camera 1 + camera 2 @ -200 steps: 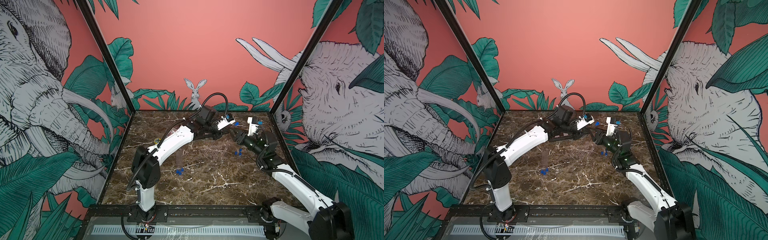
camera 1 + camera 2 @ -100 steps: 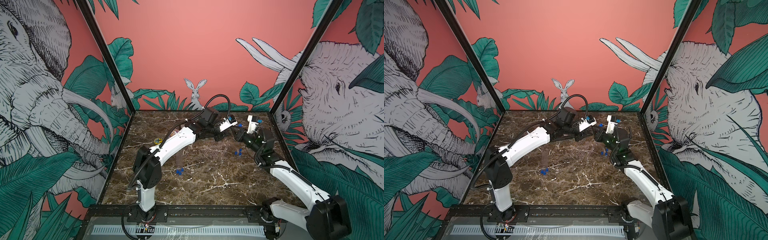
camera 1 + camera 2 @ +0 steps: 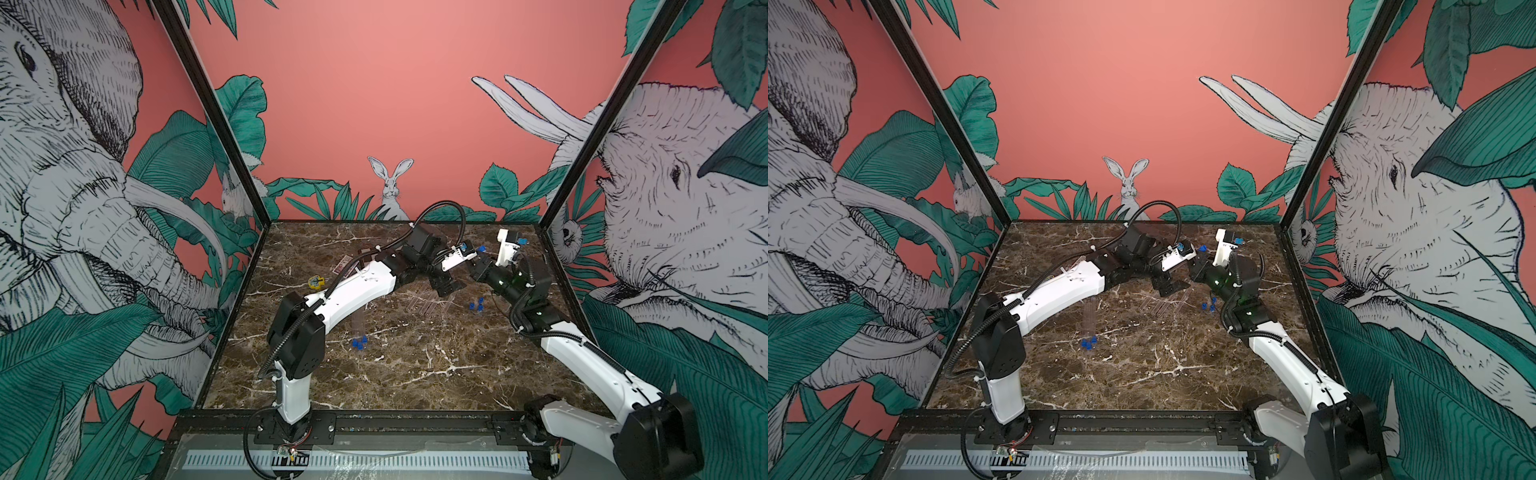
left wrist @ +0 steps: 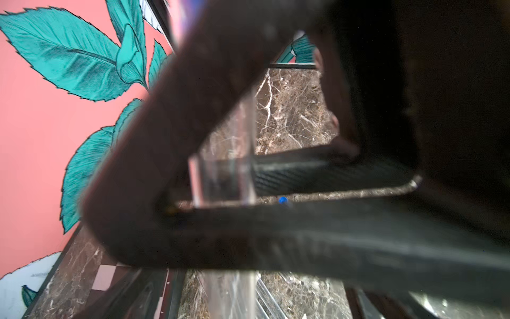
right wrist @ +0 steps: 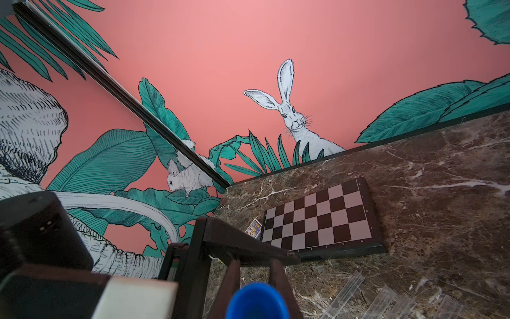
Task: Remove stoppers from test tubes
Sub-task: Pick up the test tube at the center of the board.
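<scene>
Where the 2 arms meet, right of the chessboard (image 5: 323,218), right gripper (image 5: 255,272): jaws drawn in close on 1 blue stopper (image 5: 256,301), pinched by its sides, with no tube on it.
left gripper (image 3: 448,288): just beside the right gripper, on the side toward the chessboard; jaws spread wide, gripping nothing as far as I can see.
clear tube (image 4: 223,176): 1 shows in the gap between the left jaws in the left wrist view, no blue on it; cannot tell whether it touches a finger.
empty tubes (image 3: 428,301): at least 4, side by side on the marble table (image 3: 415,374), right of the chessboard and just in front of the left gripper.
loose stoppers (image 3: 477,305): 3 in a cluster, farther right of the chessboard than the empty tubes, near the right gripper.
stoppered tubes (image 3: 359,326): 2 as far as I can tell, in front of the chessboard toward the arm bases, beside the left forearm.
long axis: runs from the chessboard toward the bases, blue plugs at the end away from the chessboard.
key relation (judgement): from the left gripper they lie to the front and to the left; the right gripper is well apart from them, so the left arm is nearer.
next (judgement): right sets its stopper by the cluster; left reaches toward the bases and takes 1 tube across its axis, leaving the plug end free.
</scene>
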Controlling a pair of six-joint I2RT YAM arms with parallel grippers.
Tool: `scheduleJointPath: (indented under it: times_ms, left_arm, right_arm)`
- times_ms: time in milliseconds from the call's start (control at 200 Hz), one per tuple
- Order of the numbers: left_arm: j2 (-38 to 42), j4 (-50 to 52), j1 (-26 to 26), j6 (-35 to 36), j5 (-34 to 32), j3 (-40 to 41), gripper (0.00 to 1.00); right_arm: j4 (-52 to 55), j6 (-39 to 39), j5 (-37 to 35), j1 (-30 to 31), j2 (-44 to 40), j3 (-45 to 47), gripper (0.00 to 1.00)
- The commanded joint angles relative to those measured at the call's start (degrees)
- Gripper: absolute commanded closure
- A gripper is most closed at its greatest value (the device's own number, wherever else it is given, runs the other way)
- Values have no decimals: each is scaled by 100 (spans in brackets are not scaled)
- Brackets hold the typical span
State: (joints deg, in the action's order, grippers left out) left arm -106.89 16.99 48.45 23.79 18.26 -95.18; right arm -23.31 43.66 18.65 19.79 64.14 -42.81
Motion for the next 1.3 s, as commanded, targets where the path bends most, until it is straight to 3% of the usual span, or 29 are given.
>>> scheduleJointPath:
  times_ms: [0,125,290,500,650,885,1025,1290]
  left_arm:
    - [283,-447,16,-117,-16,123,1]
    - [273,-539,7,-174,101,136,7]
    - [134,-331,3,-180,246,-79,29]
    - [122,-352,7,-158,387,-88,42]
    - [150,-262,3,-85,359,-103,68]
    - [200,-228,-2,9,314,-55,78]
    - [242,-157,-2,79,344,-44,100]
    - [431,-237,-2,29,297,178,100]
  right_arm:
    - [-328,139,100,25,-71,-158,90]
    - [-358,193,149,25,-65,-135,90]
    - [-428,322,285,25,25,-138,89]
    - [-478,382,353,25,37,-112,88]
    - [-420,337,282,25,-31,-87,87]
    - [-370,332,225,17,-59,-70,85]
    - [-335,319,168,16,-107,-70,76]
    - [41,248,-195,-69,-433,-88,59]
